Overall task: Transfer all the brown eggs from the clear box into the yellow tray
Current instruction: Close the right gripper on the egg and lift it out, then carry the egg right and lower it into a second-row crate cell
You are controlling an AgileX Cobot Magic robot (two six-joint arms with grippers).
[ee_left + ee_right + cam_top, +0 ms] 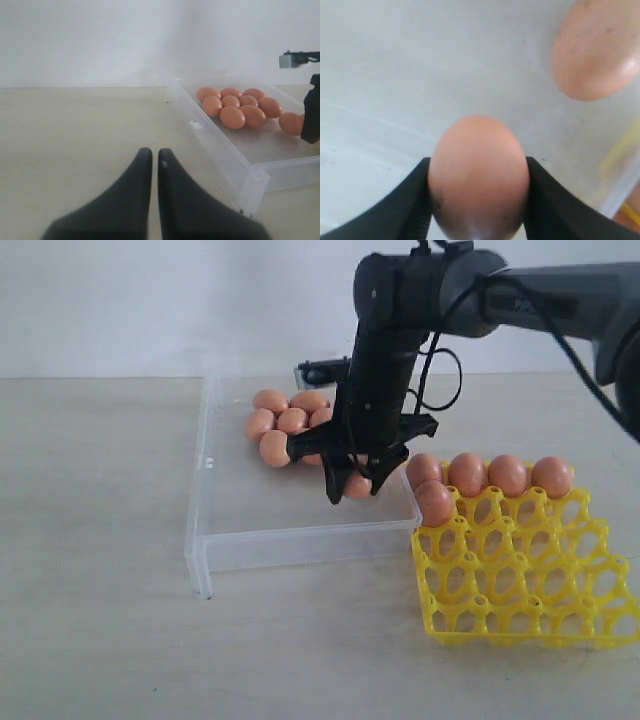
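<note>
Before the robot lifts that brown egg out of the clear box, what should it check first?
1. Right pincer gripping the orange-brown oval egg on both sides: ok.
2. Neighbouring egg apart from the gripped one: ok.
3. Empty cups in the bright yellow plastic lattice tray: ok, plenty.
4. Left pincer shut, outside the clear plastic box: ok.
5. Gripped egg clear of the box floor: cannot tell.

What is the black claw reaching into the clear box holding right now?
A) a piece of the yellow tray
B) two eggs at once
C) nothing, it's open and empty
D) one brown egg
D: the right wrist view shows one brown egg pinched between the two black fingers of the right gripper.
</note>
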